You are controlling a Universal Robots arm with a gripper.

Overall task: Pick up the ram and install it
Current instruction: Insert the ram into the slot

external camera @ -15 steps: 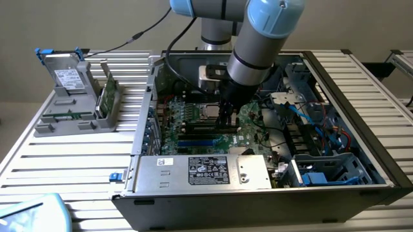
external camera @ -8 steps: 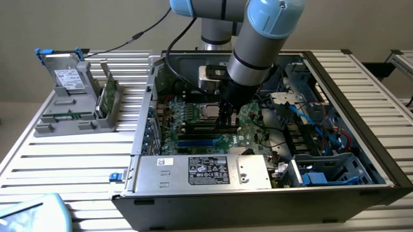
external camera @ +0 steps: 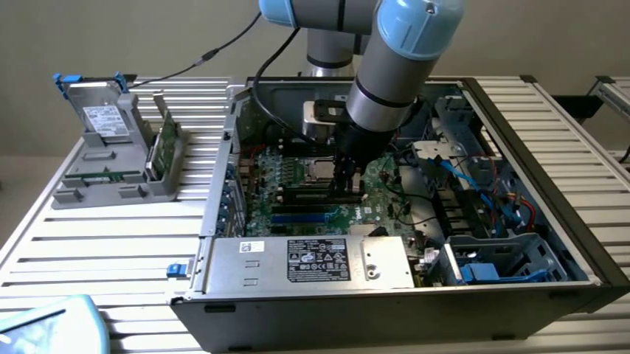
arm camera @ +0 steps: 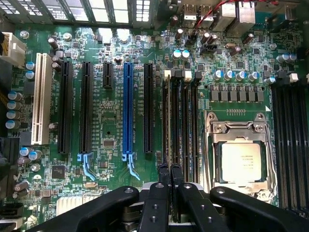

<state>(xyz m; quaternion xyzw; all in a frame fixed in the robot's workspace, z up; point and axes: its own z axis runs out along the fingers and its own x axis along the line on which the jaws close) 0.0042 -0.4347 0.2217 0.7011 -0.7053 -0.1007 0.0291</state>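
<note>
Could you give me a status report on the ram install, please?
Gripper shut on ram. Ram edge-on at memory slots, beside processor. Nothing blocking.

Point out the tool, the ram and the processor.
tool [arm camera: 170, 170], wrist view, midway between its fingertips.
ram [arm camera: 169, 121], wrist view, its thin upper edge.
processor [arm camera: 244, 162], wrist view, its metal lid.

The scene is lit softly and evenly from above, and the ribbed worktop [external camera: 108, 243] is rendered pale and bright. The inside of the computer case [external camera: 551, 243] is left dimmer beneath the arm. Mild glare is returned by the processor lid [arm camera: 244, 162]. The fingers [arm camera: 158, 198], and the ram [arm camera: 169, 140] pinched between them, are shown as near-black shapes.
</note>
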